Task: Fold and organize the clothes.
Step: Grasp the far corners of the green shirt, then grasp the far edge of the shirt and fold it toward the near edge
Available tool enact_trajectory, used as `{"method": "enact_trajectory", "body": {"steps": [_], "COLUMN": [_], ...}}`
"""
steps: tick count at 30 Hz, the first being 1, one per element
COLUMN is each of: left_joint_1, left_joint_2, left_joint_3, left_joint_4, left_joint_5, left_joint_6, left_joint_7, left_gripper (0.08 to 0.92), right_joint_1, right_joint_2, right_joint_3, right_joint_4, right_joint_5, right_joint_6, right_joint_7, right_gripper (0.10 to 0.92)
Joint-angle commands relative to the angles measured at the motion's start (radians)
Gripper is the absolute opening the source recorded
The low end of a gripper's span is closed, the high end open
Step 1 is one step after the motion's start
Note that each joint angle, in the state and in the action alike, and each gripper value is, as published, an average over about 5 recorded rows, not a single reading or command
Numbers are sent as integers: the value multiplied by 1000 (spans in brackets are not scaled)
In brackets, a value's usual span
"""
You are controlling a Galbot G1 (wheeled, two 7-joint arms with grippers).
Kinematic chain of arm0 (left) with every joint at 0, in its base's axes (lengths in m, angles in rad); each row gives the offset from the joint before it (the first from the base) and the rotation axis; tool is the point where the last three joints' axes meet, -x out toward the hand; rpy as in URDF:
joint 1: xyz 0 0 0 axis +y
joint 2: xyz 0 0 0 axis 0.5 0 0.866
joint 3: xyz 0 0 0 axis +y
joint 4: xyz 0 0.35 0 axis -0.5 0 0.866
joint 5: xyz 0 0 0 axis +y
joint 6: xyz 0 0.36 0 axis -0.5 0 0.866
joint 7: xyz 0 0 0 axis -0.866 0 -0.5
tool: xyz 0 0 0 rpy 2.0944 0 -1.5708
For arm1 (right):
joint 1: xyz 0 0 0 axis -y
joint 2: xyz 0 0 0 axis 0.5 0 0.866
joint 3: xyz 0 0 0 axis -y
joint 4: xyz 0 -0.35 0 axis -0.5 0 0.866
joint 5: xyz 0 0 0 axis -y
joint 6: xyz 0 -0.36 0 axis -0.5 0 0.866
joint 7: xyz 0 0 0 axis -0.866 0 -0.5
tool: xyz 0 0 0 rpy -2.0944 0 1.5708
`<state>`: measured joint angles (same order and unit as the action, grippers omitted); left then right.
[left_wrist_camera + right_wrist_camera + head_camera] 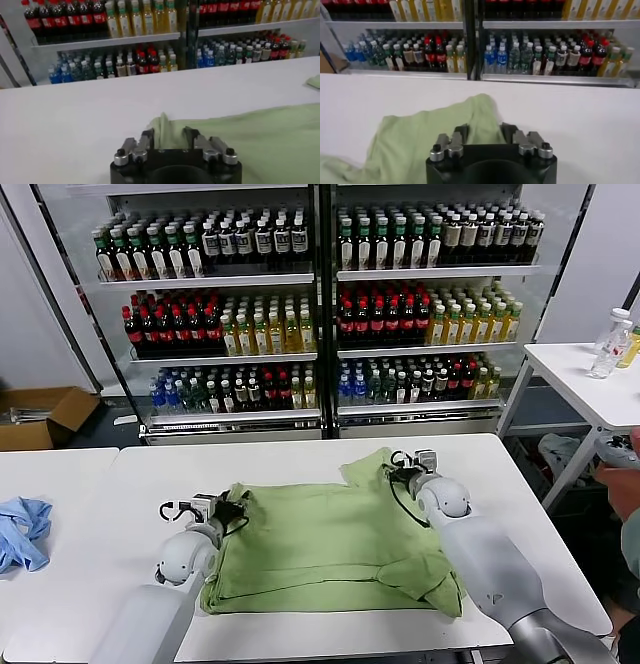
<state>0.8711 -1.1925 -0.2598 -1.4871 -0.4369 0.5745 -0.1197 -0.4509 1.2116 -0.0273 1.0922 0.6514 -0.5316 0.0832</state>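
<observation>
The light green polo shirt (320, 544) lies spread on the white table (300, 459), its collar and chest print hidden. My left gripper (237, 506) sits low at the shirt's far left corner. In the left wrist view (167, 137) it is open, with a raised ridge of the shirt (260, 135) between the fingers. My right gripper (398, 468) sits at the far right sleeve. In the right wrist view (483, 132) it is open too, straddling a fold of the shirt (420, 140).
A light blue cloth (20, 529) lies on the left table. Drink coolers (320, 304) stand behind. A cardboard box (40, 414) is on the floor at the left. A side table (590, 384) with bottles (610, 344) stands at the right, beside a person's hand (625, 484).
</observation>
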Motion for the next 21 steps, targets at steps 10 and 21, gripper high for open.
{"method": "enact_trajectory", "body": {"steps": [10,21], "left_joint_1": [74,203], "left_joint_2": [24,43], "left_joint_3": [-77,-161], "left_joint_4": [-99,-324], "left_joint_5": [-101,-149], "left_joint_6": [-22,-12], "left_joint_7": [39,39], "left_gripper": [115,86], "right_joint_1": [-65,-284], "right_joint_2": [-57,-163], "right_joint_3": [35,174], "right_joint_4": [214,540], "right_joint_5": [41,79], "right_joint_6": [50,55], "right_joint_7": [-21,3], "right_gripper": [114,106]}}
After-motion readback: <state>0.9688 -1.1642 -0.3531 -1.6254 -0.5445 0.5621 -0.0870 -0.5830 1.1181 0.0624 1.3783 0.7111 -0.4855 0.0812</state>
